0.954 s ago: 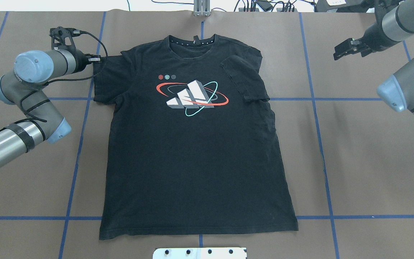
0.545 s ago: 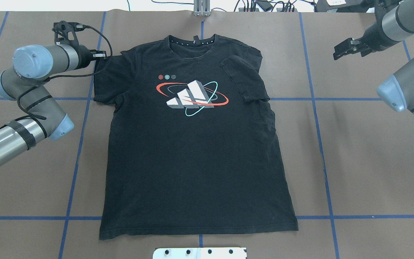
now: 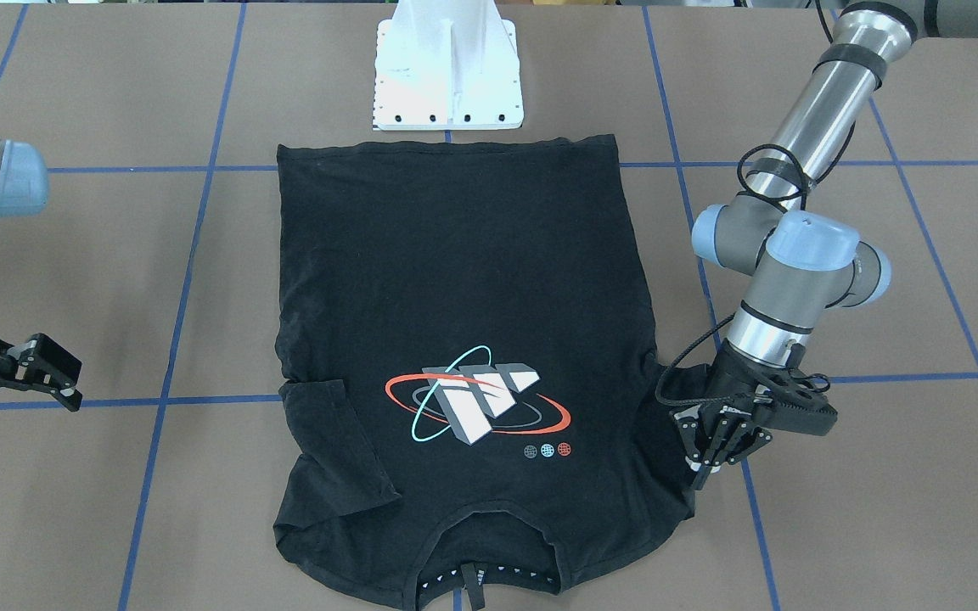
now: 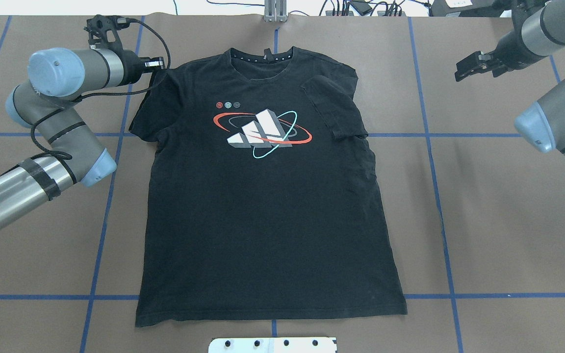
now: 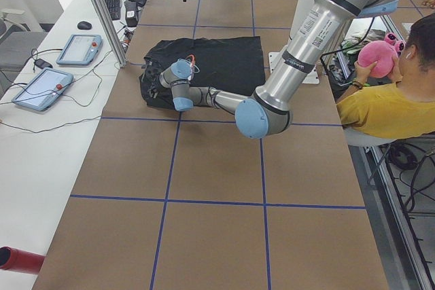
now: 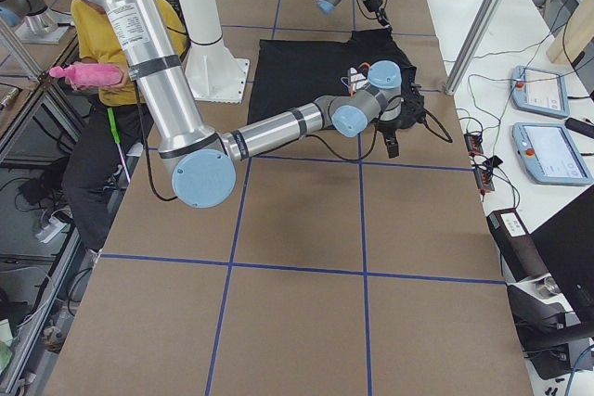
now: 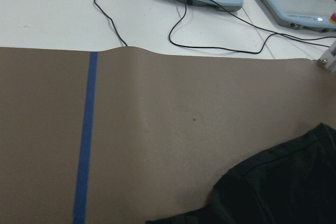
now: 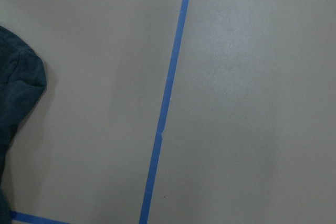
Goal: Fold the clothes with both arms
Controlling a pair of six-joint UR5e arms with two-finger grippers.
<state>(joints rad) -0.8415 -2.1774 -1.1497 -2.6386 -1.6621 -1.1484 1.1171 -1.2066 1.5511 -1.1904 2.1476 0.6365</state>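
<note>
Overhead view: left gripper (image 4: 158,69), upper left, is clamped on the sleeve (image 4: 146,105) of the flat shirt (image 4: 268,220); right gripper (image 4: 461,69), upper right, hangs parted, holding nothing.

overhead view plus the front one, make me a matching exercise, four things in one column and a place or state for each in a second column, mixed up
Things
1. left gripper
2. right gripper
3. right-side sleeve
4. base plate

Places and states
a. folded in over the front of the T-shirt
b. just beyond the hem
c. over bare table, apart from the cloth
d. at the edge of the left-side sleeve

Pairs: 1-d, 2-c, 3-a, 4-b
</note>
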